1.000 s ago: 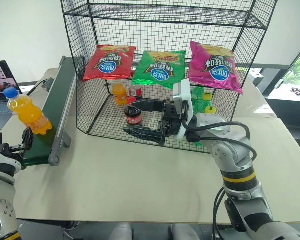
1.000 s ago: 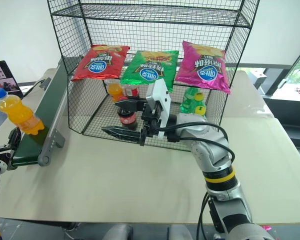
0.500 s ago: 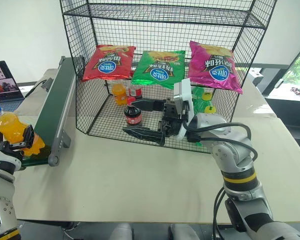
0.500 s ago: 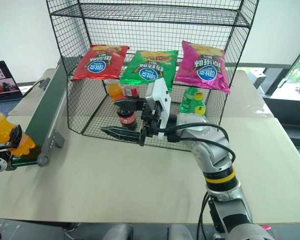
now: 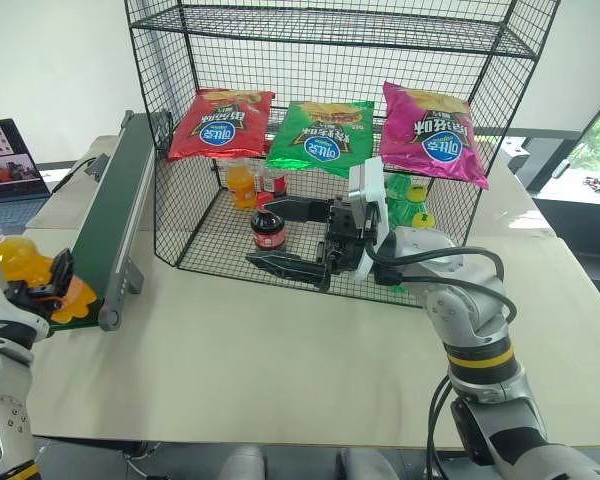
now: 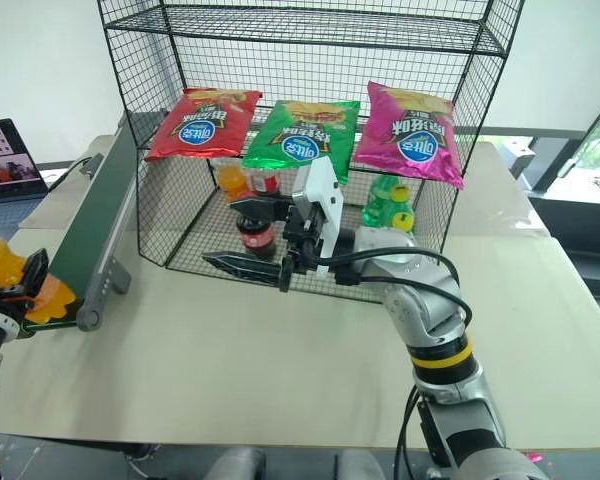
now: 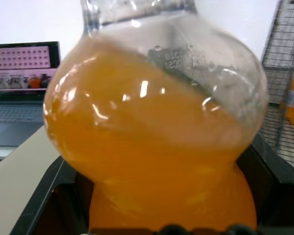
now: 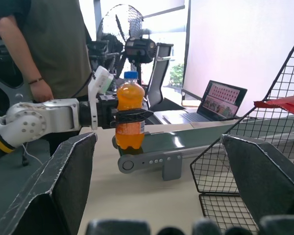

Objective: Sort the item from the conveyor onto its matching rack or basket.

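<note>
Beige tabletop (image 5: 230, 370) carries the conveyor (image 5: 115, 215) along its left side and the black wire rack (image 5: 330, 150) at the far middle, with a laptop (image 5: 10, 160) at the far left. At the near end of the conveyor the left pincer (image 8: 130, 116) is clenched around the middle of the orange bottle (image 8: 130, 115), which has a blue cap and stands upright, its base just above or at the belt; I cannot tell if it is free of it. The right pincer (image 5: 290, 235) waits released in front of the rack, near a cola bottle (image 5: 266, 228) on the lower tier. To do this step well, I think the left arm should lift the bottle straight up first, keep it upright, then carry it right toward the other orange bottle (image 5: 239, 185) in the rack, avoiding the mesh edge. A person (image 8: 39, 49) stands behind the left arm.
</note>
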{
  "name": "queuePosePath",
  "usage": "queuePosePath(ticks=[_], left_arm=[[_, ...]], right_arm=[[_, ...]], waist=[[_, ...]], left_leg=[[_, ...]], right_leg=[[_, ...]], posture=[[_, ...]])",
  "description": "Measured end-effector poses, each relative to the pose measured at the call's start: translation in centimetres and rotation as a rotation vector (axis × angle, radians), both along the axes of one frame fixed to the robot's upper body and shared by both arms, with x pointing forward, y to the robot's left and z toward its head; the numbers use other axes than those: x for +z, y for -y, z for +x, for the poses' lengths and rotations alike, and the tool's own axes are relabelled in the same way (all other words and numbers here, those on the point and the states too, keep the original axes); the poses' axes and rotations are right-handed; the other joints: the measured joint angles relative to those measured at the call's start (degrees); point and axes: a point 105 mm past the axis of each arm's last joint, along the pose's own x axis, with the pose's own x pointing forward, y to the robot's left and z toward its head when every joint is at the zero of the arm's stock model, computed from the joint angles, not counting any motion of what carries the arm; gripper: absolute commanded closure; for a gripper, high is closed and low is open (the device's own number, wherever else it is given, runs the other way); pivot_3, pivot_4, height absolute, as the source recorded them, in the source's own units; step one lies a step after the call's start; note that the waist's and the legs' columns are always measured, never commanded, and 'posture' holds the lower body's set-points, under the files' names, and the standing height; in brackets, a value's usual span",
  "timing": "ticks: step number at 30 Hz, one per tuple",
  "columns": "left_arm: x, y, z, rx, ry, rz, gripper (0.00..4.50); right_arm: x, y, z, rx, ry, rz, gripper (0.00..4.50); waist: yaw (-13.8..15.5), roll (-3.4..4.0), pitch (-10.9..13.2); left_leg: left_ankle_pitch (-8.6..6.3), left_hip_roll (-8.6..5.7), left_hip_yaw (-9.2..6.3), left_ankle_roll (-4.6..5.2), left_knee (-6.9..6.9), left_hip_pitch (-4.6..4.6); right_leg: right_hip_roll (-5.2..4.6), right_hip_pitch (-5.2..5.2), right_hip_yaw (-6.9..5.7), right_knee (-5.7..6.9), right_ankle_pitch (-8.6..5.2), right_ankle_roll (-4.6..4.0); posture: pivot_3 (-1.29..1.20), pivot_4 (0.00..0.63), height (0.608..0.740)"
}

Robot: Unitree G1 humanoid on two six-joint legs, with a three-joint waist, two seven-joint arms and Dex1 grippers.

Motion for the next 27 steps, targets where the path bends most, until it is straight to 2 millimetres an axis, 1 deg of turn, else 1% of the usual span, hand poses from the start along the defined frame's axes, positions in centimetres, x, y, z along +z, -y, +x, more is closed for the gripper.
queuePosePath(ticks=[2,5,6,9,10,11,13,14,15,17,19,22,27], left_arm=[[1.5,3.0,0.8,-0.097,0.025,0.019,1.41],[2.6,6.4,2.2,-0.194,0.048,0.032,1.41],[2.7,7.2,2.5,-0.211,0.052,0.029,1.41],[2.5,9.4,4.2,-0.23,0.064,0.005,1.41],[2.2,10.1,5.2,-0.229,0.065,-0.004,1.41],[1.3,10.9,6.2,-0.229,0.049,-0.015,1.41],[-0.3,11.9,7.6,-0.233,0.014,-0.016,1.41],[-1.3,12.3,8.6,-0.227,-0.002,-0.014,1.41],[-2.1,12.4,9.4,-0.214,-0.019,-0.008,1.41],[-3.1,12.4,11.0,-0.19,-0.027,0.006,1.41],[-3.2,12.5,12.7,-0.166,-0.005,0.03,1.41],[-3.2,12.8,14.3,-0.147,0.024,0.051,1.41],[-4.0,13.3,16.3,-0.135,0.027,0.056,1.41]], right_arm=[[-0.6,0.5,0.0,-0.043,-0.008,-0.011,0.0],[-1.9,1.2,0.5,-0.131,-0.028,-0.041,0.0],[-2.3,1.3,0.8,-0.153,-0.039,-0.047,0.0],[-2.9,1.7,1.4,-0.229,-0.048,-0.059,0.0],[-3.0,1.6,1.5,-0.249,-0.051,-0.058,0.0],[-3.3,1.4,1.5,-0.261,-0.056,-0.057,0.0],[-3.6,1.0,1.6,-0.276,-0.057,-0.062,0.0],[-3.6,0.9,1.7,-0.293,-0.054,-0.06,0.0],[-3.6,0.7,1.8,-0.303,-0.05,-0.062,0.0],[-3.8,0.7,2.2,-0.337,-0.048,-0.066,0.0],[-4.0,0.6,2.6,-0.374,-0.054,-0.064,0.0],[-4.0,0.4,2.9,-0.402,-0.052,-0.061,0.0],[-4.1,0.5,3.2,-0.441,-0.049,-0.063,0.0]], waist=[[0.0,-0.04,0.0],[-0.1,-0.08,0.0],[-0.2,-0.03,0.0],[-0.6,0.05,0.0],[-0.5,0.09,0.0],[-0.5,0.11,0.0],[-0.6,0.11,0.0],[-0.5,0.1,0.0],[-0.5,0.08,0.0],[-0.4,0.07,0.0],[-0.2,0.05,0.0],[0.0,0.05,0.0],[-0.1,0.05,0.0]], left_leg=[[0.0,-0.05,0.0,-0.01,0.01,0.01],[0.01,-0.07,0.03,-0.02,0.01,0.03],[0.01,-0.06,0.03,-0.01,0.01,0.03],[0.01,-0.03,0.03,-0.01,-0.06,0.05],[0.01,-0.04,0.02,-0.01,-0.05,0.05],[0.01,-0.05,0.02,-0.01,-0.06,0.05],[0.01,-0.06,0.03,-0.01,-0.04,0.03],[0.02,-0.07,0.03,0.0,-0.03,0.01],[0.02,-0.06,0.03,0.0,-0.03,0.01],[0.02,-0.07,0.02,0.0,-0.02,0.0],[0.02,-0.09,0.03,0.0,-0.02,-0.02],[0.02,-0.12,0.02,0.0,-0.02,-0.04],[0.02,-0.13,0.02,0.0,-0.02,-0.05]], right_leg=[[-0.05,0.04,0.0,-0.02,0.0,0.01],[-0.05,0.04,0.02,-0.01,0.01,0.01],[-0.03,0.03,0.02,0.02,0.0,0.01],[0.04,0.0,0.05,0.01,0.01,0.01],[0.04,0.02,0.04,0.02,0.01,0.01],[0.04,0.01,0.05,0.01,0.01,0.01],[0.04,0.01,0.06,0.0,0.01,0.01],[0.04,0.0,0.05,0.0,0.01,0.01],[0.04,-0.02,0.05,-0.01,0.01,0.01],[0.04,-0.02,0.04,0.0,0.01,0.01],[0.03,-0.02,0.04,-0.01,0.01,0.01],[-0.01,-0.01,0.03,-0.04,0.01,0.03],[-0.01,-0.02,0.02,-0.03,0.03,0.06]], posture=[[0.0,0.15,0.738],[0.0,0.15,0.738],[0.0,0.15,0.738],[0.0,0.15,0.738],[0.0,0.15,0.738],[0.0,0.15,0.738],[0.0,0.15,0.738],[0.0,0.15,0.738],[0.0,0.15,0.738],[0.0,0.15,0.738],[0.0,0.15,0.738],[0.0,0.15,0.738],[0.0,0.15,0.738]])
